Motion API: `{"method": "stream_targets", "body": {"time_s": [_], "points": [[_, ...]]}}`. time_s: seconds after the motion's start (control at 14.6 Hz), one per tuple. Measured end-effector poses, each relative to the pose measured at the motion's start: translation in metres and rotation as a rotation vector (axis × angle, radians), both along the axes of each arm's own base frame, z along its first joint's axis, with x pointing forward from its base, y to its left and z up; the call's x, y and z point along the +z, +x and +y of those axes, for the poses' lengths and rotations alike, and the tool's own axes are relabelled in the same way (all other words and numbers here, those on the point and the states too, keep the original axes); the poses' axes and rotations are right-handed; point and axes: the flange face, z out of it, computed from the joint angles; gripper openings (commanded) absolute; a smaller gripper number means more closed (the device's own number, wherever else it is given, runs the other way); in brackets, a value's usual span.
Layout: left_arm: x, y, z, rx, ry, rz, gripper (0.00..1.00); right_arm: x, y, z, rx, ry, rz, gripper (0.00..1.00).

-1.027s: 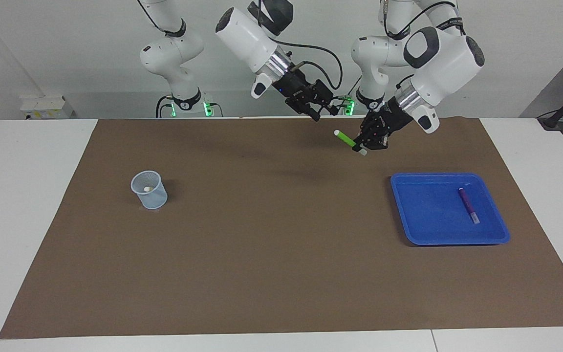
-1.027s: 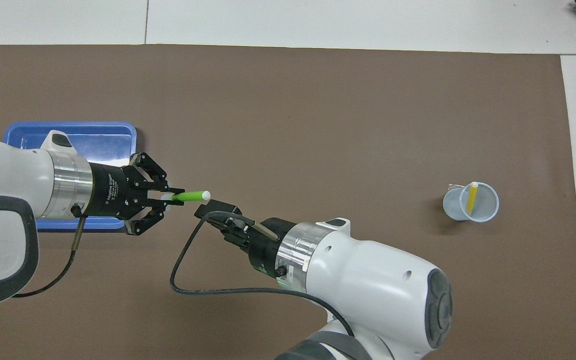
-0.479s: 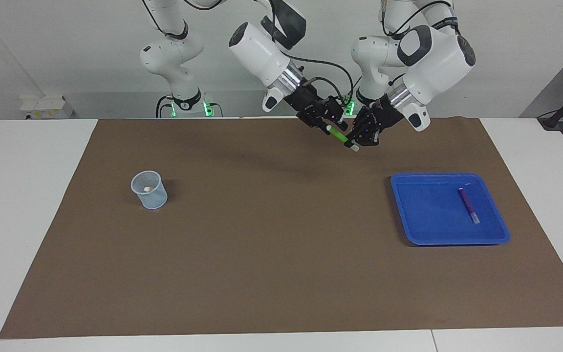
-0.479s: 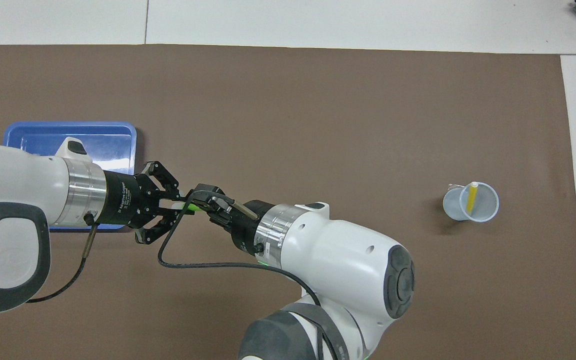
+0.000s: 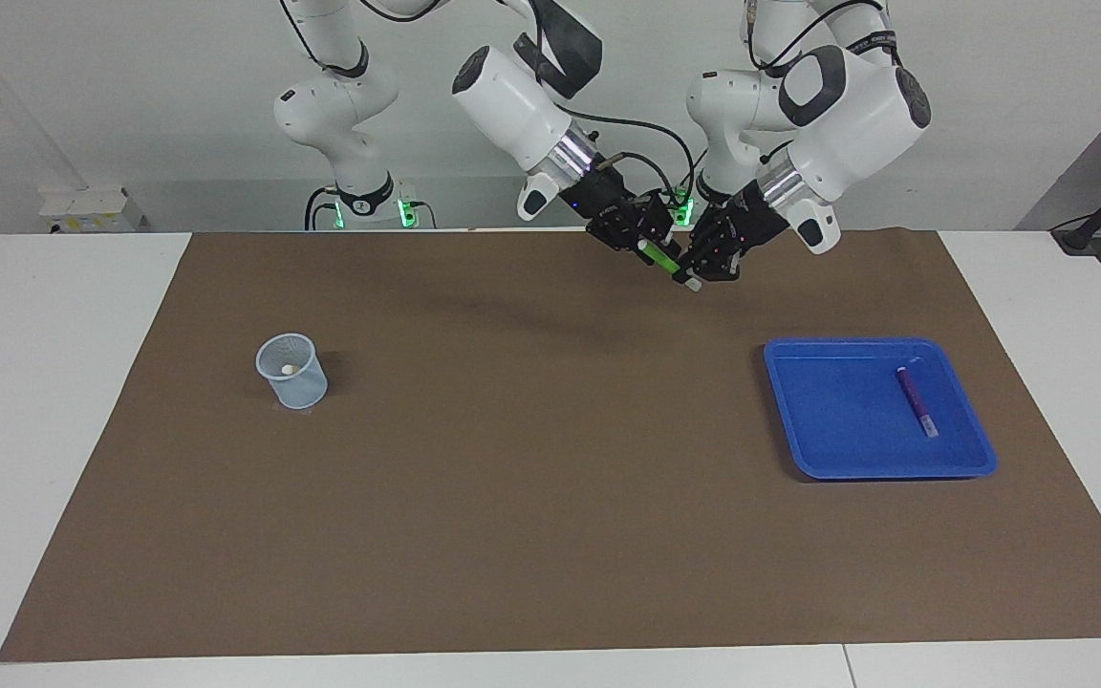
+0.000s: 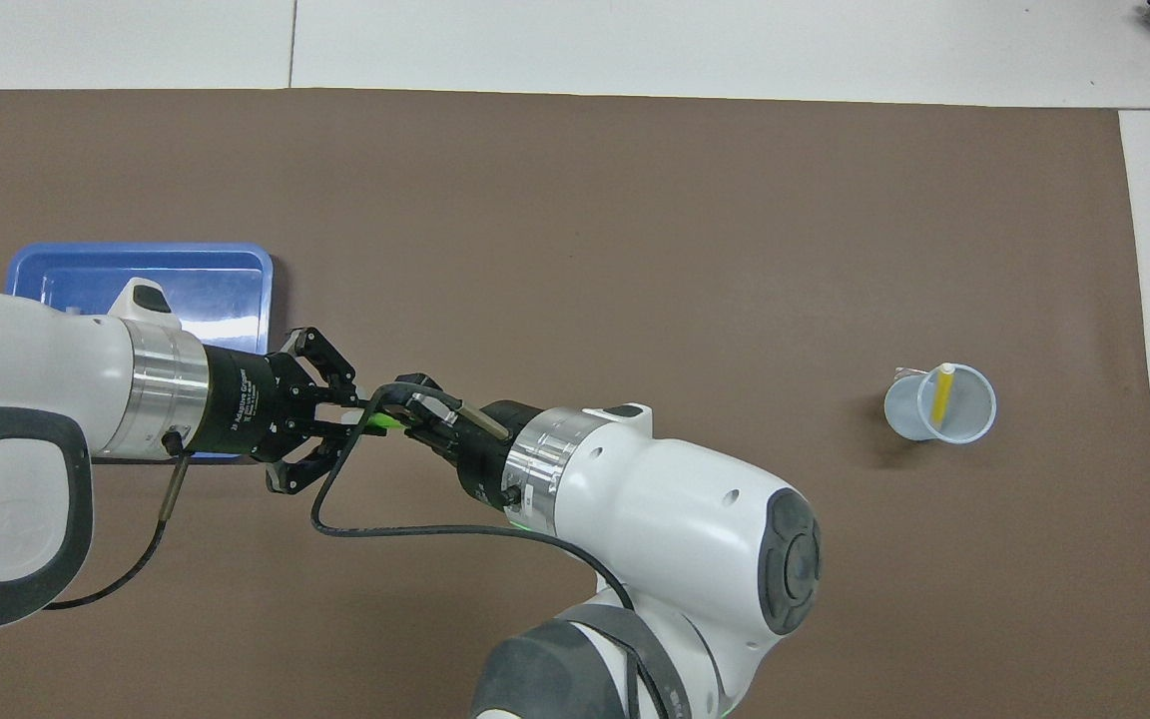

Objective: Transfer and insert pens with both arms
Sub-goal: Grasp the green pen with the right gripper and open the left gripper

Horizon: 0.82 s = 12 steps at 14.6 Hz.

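Long white table (image 5: 63,401) under even, soft light, mostly covered by a brown mat (image 5: 512,497). Seam between white tabletop panels (image 6: 292,45) just off the mat's edge farthest from the robots. Plain pale wall (image 5: 130,96) above the mat's robot-side edge. White box (image 5: 92,208) low against that wall, near the mat's corner.

The green pen (image 6: 387,420) shows only as a sliver between the two grippers in the overhead view. There the left arm (image 6: 26,429) hides much of the blue tray (image 6: 226,270), purple pen included, and the picture's edge cuts that arm off.
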Motion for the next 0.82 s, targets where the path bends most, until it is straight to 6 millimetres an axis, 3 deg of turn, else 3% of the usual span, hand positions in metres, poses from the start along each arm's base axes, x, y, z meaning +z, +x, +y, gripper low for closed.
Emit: {"method": "stream_targets", "body": {"time_s": [0.07,0.34,0.41,0.55,0.82], "points": [[0.0007,0.0008,0.0027,0.005,-0.001,-0.001,0.00,-0.0023,-0.0003,0.0000,0.001,-0.003,0.003,0.00],[0.0009,0.0010,0.0040,0.007,-0.001,-0.002,0.00,-0.0031,-0.0003,-0.0001,0.002,-0.004,0.004,0.00],[0.0009,0.0010,0.0040,0.006,-0.001,-0.002,0.16,-0.0031,-0.0003,-0.0001,0.002,-0.004,0.004,0.00],[0.0010,0.0010,0.0040,-0.008,-0.002,-0.012,0.37,-0.0031,-0.0002,-0.0002,0.001,-0.005,0.004,0.00],[0.0013,-0.0005,0.0033,-0.072,-0.007,-0.045,0.40,-0.0034,0.0019,-0.0025,0.013,-0.012,-0.010,0.00]]}}
